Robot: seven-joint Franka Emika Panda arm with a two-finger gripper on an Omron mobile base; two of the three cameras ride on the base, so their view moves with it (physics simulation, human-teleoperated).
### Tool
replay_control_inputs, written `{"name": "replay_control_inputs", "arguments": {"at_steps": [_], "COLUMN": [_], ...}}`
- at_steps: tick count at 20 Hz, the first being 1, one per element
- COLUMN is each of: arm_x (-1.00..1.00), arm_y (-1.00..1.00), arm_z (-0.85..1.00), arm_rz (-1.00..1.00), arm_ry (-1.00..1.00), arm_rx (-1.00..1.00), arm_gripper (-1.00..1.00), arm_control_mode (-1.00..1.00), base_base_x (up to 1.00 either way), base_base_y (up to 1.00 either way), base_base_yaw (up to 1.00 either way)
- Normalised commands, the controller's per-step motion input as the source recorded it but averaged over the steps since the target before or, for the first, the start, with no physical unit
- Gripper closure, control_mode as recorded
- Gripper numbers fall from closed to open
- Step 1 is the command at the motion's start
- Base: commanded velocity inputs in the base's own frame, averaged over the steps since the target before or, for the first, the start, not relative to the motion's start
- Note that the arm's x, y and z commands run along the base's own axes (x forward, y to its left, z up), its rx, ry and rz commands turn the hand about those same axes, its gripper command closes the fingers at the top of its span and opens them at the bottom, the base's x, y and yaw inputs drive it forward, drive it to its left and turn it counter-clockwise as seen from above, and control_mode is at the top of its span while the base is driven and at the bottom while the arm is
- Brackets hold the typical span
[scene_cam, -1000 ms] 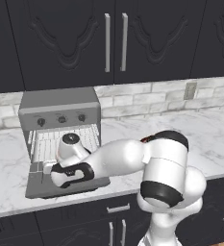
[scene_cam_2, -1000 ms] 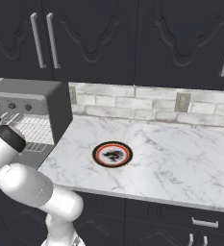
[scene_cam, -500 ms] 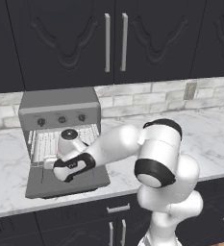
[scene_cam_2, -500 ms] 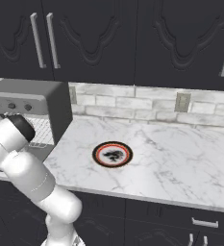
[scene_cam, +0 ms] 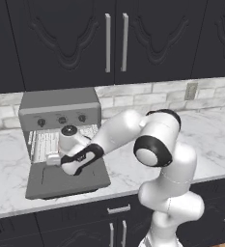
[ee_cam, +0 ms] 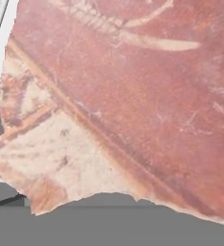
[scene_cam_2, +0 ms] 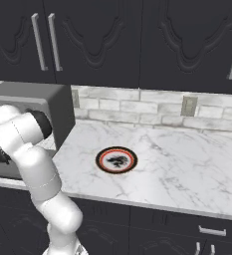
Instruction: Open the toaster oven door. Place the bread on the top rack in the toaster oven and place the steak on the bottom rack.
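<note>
Hand view, steak (ee_cam: pixel 132 91) (pinkish-red, marbled) close, held in the fingers

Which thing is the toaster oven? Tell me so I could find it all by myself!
Look under the dark wall cabinets, at the left end of the white marble counter. The toaster oven is the grey metal box there, its door folded down flat. No neighbour has its row of small dark knobs.
</note>
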Motion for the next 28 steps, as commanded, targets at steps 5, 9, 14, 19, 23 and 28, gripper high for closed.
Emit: {"name": "replay_control_inputs", "arguments": {"at_steps": [5, 9, 14, 19, 23, 28], "arm_x": [0.31, 0.33, 0.32, 0.32, 0.13, -0.12], "arm_y": [0.01, 0.00, 0.04, 0.02, 0.00, 0.00], "arm_z": [0.06, 0.05, 0.19, 0.20, 0.06, 0.03], "arm_rz": [-0.05, -0.06, -0.07, -0.08, -0.05, -0.01], "arm_ry": [0.00, 0.00, 0.00, 0.00, 0.00, 0.02], "arm_rx": [-0.07, -0.08, -0.07, -0.05, -0.03, 0.00], "arm_gripper": [-1.00, -1.00, -1.00, -1.00, -1.00, -1.00], "arm_control_mode": [-1.00, -1.00, -1.00, -1.00, -1.00, -1.00], "base_base_x": [0.00, 0.00, 0.00, 0.00, 0.00, 0.00], "base_base_y": [0.00, 0.00, 0.00, 0.00, 0.00, 0.00], "base_base_yaw": [0.00, 0.00, 0.00, 0.00, 0.00, 0.00]}}
